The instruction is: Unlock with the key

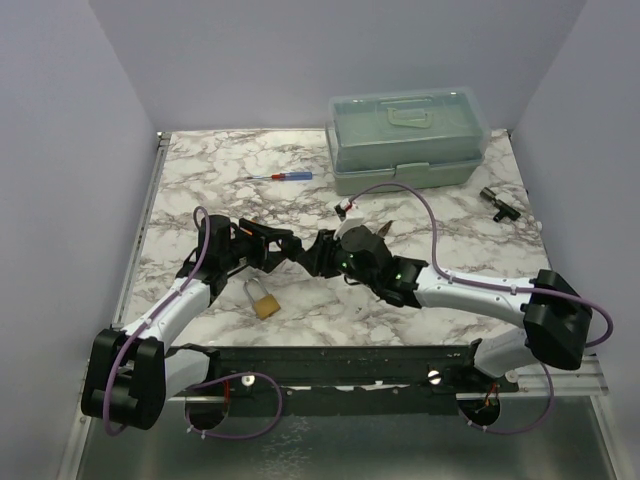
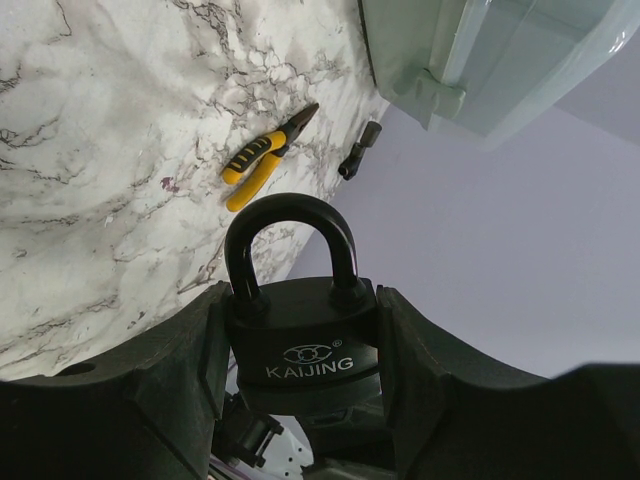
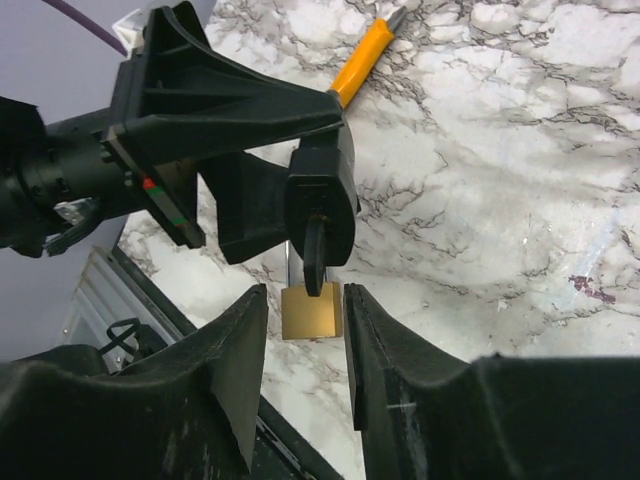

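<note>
Key point(image 3: 314, 255) seated in black padlock point(image 2: 300, 352), centre frame.
Left gripper point(image 2: 300, 305) clamps it; your right gripper point(image 3: 300, 300) gapes below.

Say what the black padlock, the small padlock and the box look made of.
Black padlock: matte black coating, probably plastic or paint over metal; dull sheen, pale logo. Small padlock: looks like brass, with a golden body and a pale metal shackle. Box: translucent pale-green plastic, likely; moulded handle and latch.
</note>
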